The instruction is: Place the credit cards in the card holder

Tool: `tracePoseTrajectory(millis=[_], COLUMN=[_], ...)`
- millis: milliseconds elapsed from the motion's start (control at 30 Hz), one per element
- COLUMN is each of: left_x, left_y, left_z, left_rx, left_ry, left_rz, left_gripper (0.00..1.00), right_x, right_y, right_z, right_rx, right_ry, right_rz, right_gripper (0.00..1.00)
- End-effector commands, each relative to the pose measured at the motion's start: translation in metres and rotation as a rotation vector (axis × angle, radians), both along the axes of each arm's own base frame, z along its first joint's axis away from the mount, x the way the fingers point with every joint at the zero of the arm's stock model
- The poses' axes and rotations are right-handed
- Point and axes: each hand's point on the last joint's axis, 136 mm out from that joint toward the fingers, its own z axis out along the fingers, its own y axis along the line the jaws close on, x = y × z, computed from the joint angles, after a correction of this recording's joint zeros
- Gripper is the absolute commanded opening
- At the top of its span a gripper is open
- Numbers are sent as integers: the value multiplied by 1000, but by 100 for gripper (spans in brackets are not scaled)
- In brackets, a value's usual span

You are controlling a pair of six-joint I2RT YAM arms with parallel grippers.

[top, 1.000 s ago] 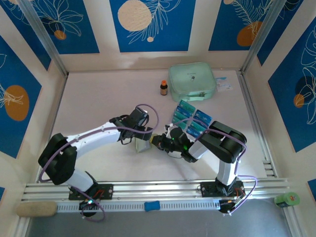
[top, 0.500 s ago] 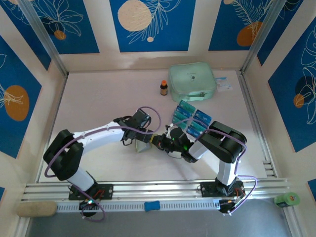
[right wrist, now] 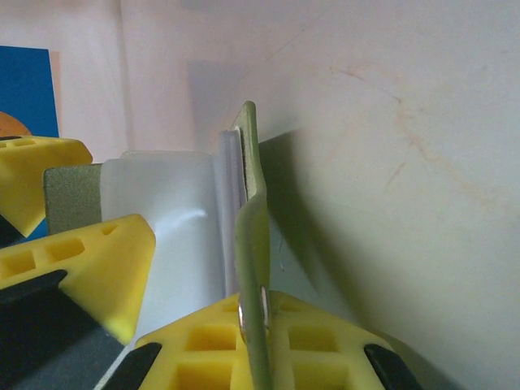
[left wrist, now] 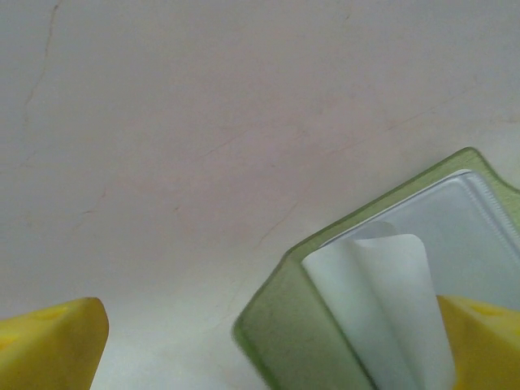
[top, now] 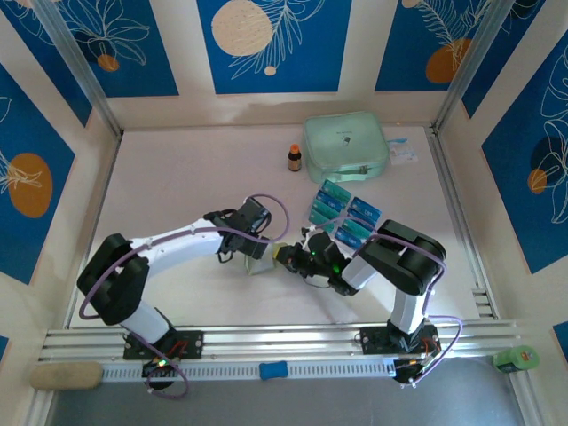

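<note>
Right tool (right wrist: 256, 333) clamps the card holder (left wrist: 280, 329) open — left tool (left wrist: 264, 345), spread wide around it, likely next works on the holder itself.

Mint-green zip case (top: 345, 147) is seen on the table (top: 177, 177) at 1 o'clock, with a small brown orange-capped bottle (top: 294, 158) stood upright just beside it at 12. A clear packet (top: 401, 152) is laid by the case's right edge. Off-table, a green roll (top: 516, 358) is seen at 4 and a beige pad (top: 66, 375) at 8.
</note>
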Motion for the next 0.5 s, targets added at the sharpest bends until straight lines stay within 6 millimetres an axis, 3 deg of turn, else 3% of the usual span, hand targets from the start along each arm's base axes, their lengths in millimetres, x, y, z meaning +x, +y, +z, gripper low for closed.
tracePoseTrajectory(millis=[0, 267, 467], left_x=[-1, -1, -4], left_y=[12, 23, 31], left_z=[15, 18, 10], left_rx=[55, 75, 108], left_ry=[-27, -29, -8], left_rz=[-9, 6, 14], left_gripper=[100, 100, 100], right_x=[3, 2, 0], right_y=[-6, -13, -16], right_z=[7, 6, 7], right_rx=[5, -22, -41], right_ry=[-26, -28, -31], right_rz=[-45, -81, -102], right_gripper=[0, 0, 0])
